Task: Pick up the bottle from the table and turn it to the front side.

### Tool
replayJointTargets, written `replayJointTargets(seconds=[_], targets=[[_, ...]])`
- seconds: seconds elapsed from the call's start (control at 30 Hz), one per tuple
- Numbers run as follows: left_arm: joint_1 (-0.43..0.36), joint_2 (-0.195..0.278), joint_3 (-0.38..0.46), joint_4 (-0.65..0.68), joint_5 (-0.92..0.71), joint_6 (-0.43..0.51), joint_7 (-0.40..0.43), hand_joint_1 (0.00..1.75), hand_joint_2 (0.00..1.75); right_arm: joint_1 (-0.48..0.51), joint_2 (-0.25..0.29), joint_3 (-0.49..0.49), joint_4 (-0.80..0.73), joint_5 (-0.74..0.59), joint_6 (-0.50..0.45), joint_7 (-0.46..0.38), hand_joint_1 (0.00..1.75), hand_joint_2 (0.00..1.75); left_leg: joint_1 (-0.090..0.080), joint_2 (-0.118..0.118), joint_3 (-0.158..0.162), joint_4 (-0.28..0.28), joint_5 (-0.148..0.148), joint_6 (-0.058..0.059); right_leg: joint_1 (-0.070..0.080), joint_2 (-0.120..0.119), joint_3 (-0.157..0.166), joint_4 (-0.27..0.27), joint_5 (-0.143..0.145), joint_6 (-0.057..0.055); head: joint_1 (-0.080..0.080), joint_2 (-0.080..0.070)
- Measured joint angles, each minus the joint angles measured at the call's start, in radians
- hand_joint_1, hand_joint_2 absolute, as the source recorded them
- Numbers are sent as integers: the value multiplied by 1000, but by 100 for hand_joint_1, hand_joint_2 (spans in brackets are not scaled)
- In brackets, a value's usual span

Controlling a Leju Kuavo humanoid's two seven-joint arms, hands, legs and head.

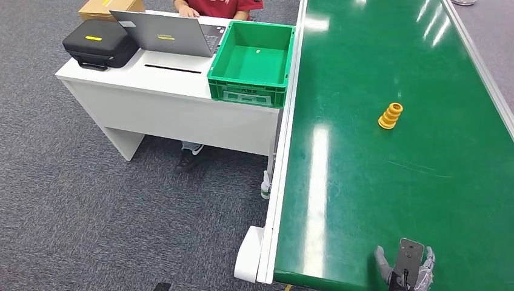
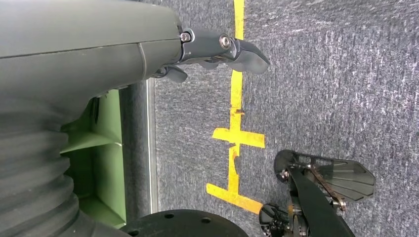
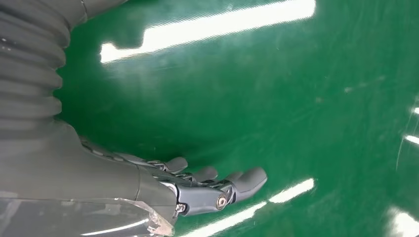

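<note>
A small yellow ribbed bottle (image 1: 391, 115) lies on the green table (image 1: 363, 200), about midway across its width. My right hand (image 1: 407, 268) hovers low over the table's near edge, well short of the bottle, fingers spread and holding nothing. The right wrist view has the same hand (image 3: 197, 182) with its fingers stretched out above bare green surface. My left hand (image 2: 217, 52) hangs beside the table over the grey carpet, fingers loosely extended and empty.
A green crate (image 1: 251, 91) sits on a white desk (image 1: 151, 85) left of the table, with a laptop (image 1: 166, 33), a black case (image 1: 100, 43) and a cardboard box (image 1: 109, 7). A person in red (image 1: 218, 6) sits behind the desk. Yellow tape (image 2: 236, 133) marks the floor.
</note>
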Motion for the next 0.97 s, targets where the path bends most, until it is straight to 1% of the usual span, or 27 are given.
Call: replayJointTargets(seconds=[0.2,0.5,0.77,0.97], targets=[[3,0,13,0,16,0,0,0,175,-40,-7,-12,74,-6,4,-21,0,175,0,2,1,0,0,0,0,3,0,0,1,0,0,0],[6,-3,24,0,26,-3,0,0,175,-67,-16,-19,126,7,0,-26,0,175,1,7,1,0,2,3,0,8,0,-2,6,3,0,0],[6,-4,24,0,20,-10,1,0,175,-70,-21,-21,145,6,-30,-42,0,175,0,8,1,0,4,6,0,11,0,-4,10,5,0,0],[9,-4,24,0,20,-10,-1,0,175,-52,-23,-24,125,1,-51,-55,0,175,0,8,1,0,5,7,0,10,0,-4,11,6,0,0]])
